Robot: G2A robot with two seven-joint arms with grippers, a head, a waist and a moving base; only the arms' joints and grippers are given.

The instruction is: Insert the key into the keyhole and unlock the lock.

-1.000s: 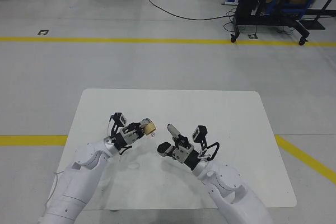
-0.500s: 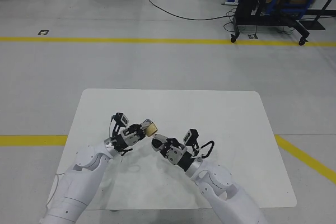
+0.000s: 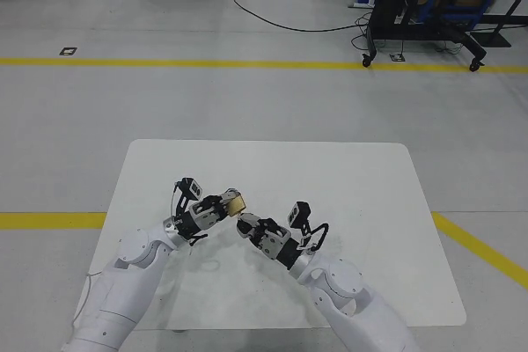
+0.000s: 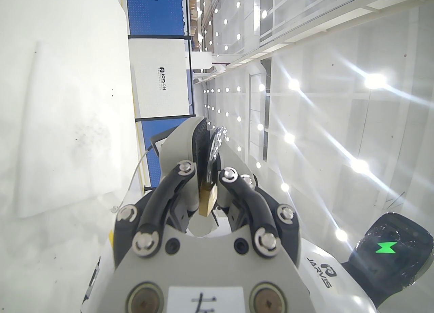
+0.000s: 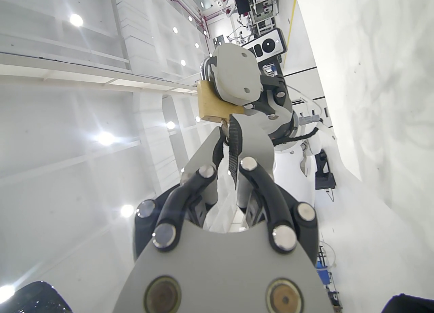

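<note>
Your left jaws grip a brass padlock (image 3: 236,204); your right jaws pinch the key (image 5: 223,127) against its base.

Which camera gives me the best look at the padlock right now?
The right wrist view: the padlock shows its broad brass side and shackle up close. The left wrist view sees only a thin brass edge of it; the top view shows a small brass spot between the arms.
</note>
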